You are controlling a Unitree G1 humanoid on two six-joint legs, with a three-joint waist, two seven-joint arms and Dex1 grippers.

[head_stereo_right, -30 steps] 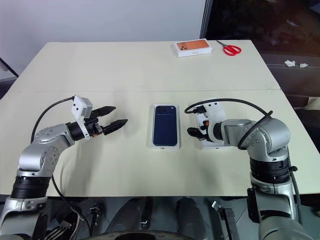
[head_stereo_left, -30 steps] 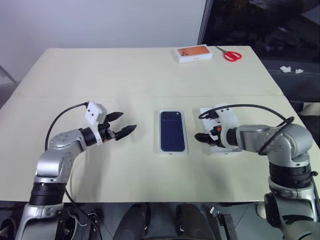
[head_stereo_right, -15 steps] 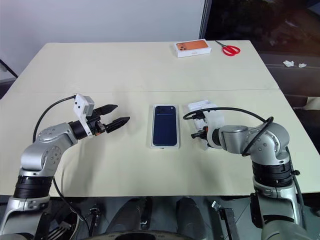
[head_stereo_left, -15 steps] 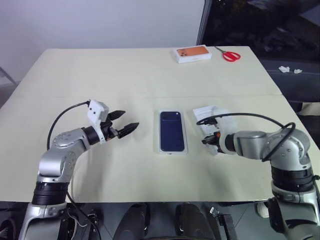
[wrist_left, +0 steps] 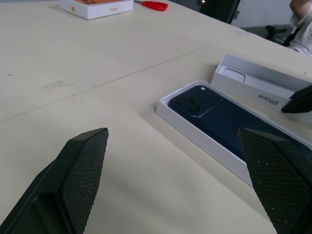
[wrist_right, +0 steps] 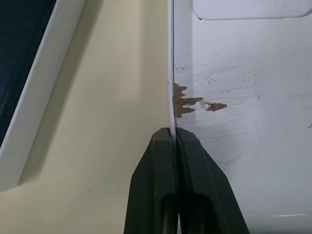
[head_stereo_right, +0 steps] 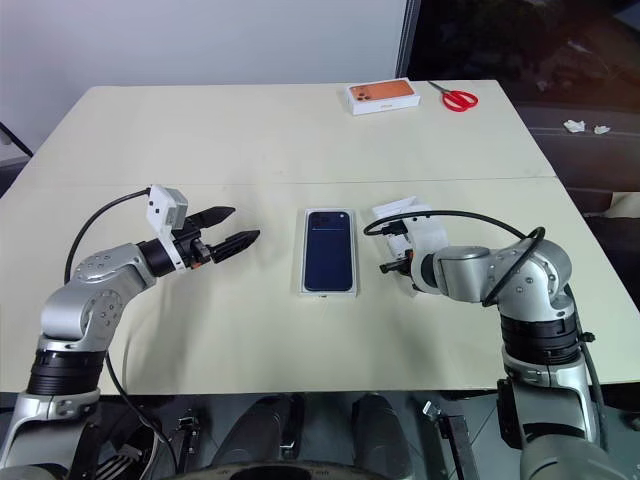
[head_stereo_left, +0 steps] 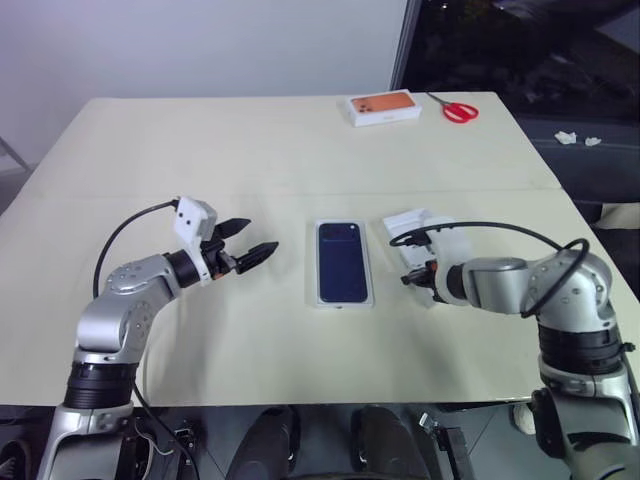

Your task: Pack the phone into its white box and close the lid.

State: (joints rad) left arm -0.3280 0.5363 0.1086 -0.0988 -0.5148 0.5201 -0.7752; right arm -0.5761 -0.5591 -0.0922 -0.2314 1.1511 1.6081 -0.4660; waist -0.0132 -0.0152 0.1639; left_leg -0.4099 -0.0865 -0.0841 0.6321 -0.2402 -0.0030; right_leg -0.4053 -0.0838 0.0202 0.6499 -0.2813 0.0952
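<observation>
The dark navy phone [head_stereo_left: 343, 262] lies face down inside the white box [head_stereo_left: 345, 303] at the table's middle. Just to its right sits the lid [head_stereo_left: 410, 221], open side up, its white inside scuffed with a small brown tear [wrist_right: 187, 102]. My right gripper [head_stereo_left: 412, 277] is shut on the lid's near-left side wall [wrist_right: 171, 73], one finger inside and one outside. My left gripper [head_stereo_left: 264, 233] hovers open to the left of the box, pointing at it, with nothing between its fingers [wrist_left: 83, 165].
An orange-topped box [head_stereo_left: 384, 106] and red scissors [head_stereo_left: 458, 108] lie at the table's far right. A seam crosses the table behind the white box. Bare tabletop lies left of and in front of the box.
My right gripper closed on the lid's wall and its wrist rolled. The lid shifted slightly left and turned. The left arm stayed put.
</observation>
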